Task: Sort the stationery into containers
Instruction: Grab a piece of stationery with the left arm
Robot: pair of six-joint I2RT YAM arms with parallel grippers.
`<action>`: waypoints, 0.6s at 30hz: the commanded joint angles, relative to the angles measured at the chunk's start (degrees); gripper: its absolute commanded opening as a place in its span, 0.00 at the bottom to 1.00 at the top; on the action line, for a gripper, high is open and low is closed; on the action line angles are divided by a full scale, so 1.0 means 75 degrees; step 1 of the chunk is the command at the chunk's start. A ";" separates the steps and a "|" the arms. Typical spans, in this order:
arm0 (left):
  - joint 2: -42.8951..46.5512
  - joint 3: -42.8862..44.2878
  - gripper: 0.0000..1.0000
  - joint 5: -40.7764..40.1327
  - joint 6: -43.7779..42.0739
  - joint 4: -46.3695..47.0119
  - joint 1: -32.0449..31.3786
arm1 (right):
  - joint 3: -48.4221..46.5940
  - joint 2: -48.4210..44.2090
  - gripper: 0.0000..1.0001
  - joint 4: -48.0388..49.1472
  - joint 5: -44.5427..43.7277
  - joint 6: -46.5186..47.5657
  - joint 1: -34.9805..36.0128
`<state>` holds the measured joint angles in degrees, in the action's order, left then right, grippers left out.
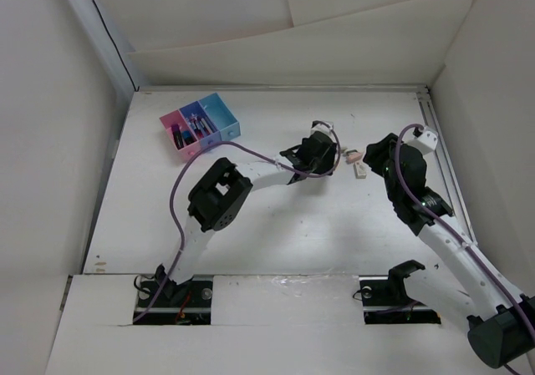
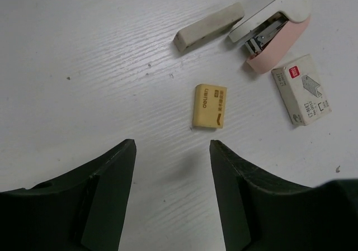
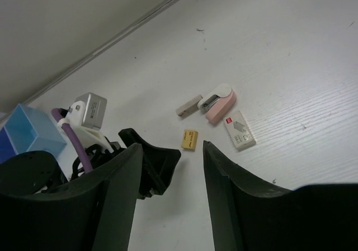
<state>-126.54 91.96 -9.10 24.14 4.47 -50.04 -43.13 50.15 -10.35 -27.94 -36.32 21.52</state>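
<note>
On worktop (image 2: pixel 84 55), yellow block eraser (image 2: pixel 211 106) is lying label-up; left gripper (image 2: pixel 172 146) and right gripper (image 3: pixel 172 147) jaws are standing released.

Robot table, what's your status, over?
Left gripper open, empty, just short of yellow eraser. Right gripper open, empty. Grey eraser, stapler, staple box loose beside it; containers far off. Nothing blocking.

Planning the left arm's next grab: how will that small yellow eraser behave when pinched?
The yellow eraser lies flat on its broad face, so it probably won't roll or tip. It looks small and rubbery: likely light and grippy. It sits low on the table, so a pinch may scrape the surface.
</note>
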 commanded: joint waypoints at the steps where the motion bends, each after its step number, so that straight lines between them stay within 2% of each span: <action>1: -0.0025 0.0651 0.52 0.0031 -0.0254 0.0026 -0.0194 | -0.0296 -0.0136 0.53 0.0056 -0.0141 -0.0045 0.0084; 12: -0.1104 0.1870 0.54 -0.0357 -0.0582 -0.0607 -0.0336 | -0.0225 -0.0136 0.52 0.0138 0.0023 -0.0045 0.0084; 16: -0.1361 0.2094 0.51 -0.0439 -0.0652 -0.0771 -0.0336 | -0.0225 -0.0206 0.52 0.0138 0.0023 -0.0045 0.0084; 18: -0.1433 0.2187 0.46 -0.0613 -0.0652 -0.0772 -0.0336 | -0.0225 -0.0206 0.52 0.0208 0.0092 -0.0045 0.0084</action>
<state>-137.08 106.28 -11.60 20.14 0.75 -52.47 -43.13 49.80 -10.31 -27.88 -36.32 21.52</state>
